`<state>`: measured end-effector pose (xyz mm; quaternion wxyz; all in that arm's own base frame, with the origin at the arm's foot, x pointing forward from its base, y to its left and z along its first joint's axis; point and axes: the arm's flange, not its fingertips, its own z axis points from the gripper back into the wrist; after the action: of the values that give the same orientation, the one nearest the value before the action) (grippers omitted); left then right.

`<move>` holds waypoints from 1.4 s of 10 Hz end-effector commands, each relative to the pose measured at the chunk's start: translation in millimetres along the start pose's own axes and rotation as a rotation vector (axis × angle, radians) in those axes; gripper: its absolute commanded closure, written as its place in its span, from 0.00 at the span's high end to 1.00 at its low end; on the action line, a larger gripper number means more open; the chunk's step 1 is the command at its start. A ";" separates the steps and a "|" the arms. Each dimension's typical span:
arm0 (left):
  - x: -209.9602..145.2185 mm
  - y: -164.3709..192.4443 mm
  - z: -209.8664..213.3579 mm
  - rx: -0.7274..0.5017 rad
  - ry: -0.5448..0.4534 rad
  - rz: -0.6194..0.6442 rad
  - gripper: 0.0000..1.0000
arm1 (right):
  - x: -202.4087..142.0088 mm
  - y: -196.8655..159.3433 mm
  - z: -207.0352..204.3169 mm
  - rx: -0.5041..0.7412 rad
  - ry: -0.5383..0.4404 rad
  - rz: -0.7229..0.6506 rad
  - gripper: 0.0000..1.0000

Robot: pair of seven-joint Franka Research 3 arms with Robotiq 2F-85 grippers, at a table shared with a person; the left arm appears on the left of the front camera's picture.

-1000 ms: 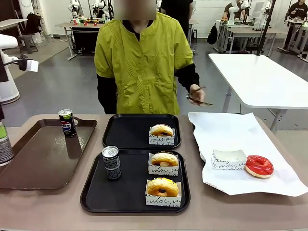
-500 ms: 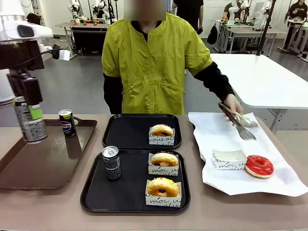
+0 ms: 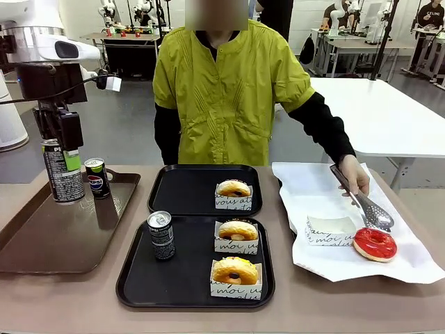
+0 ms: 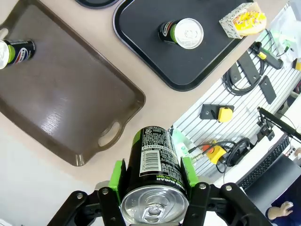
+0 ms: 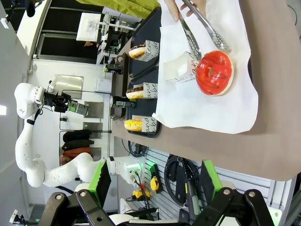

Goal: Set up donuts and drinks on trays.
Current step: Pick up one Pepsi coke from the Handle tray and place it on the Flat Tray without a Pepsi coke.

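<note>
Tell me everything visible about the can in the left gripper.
The can is slim, tall and dark, seemingly metal, with a silver top, a barcode, pale print and a green stripe. It hangs upright above the brown tray, clamped at both sides between the jaws of the left gripper. Nothing else touches it.

At left, a large tray carries a can at its far edge, a lifted can hanging just beside it; centre, the far tray holds one boxed donut; the near tray before it holds two more, a third can left of them; at right, a paper sheet bears a box, a bare donut beside it.
</note>
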<state>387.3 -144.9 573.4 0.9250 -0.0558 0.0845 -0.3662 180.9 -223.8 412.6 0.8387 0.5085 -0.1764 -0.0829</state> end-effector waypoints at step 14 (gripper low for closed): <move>180.5 41.7 -15.5 0.149 -0.243 0.131 0.58 | -0.3 -0.1 -1.2 0.022 -0.010 0.014 1.00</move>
<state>539.5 -229.9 530.2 0.9496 -0.0447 -0.0422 -0.3073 180.9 -223.8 412.7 0.8387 0.5084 -0.1765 -0.0829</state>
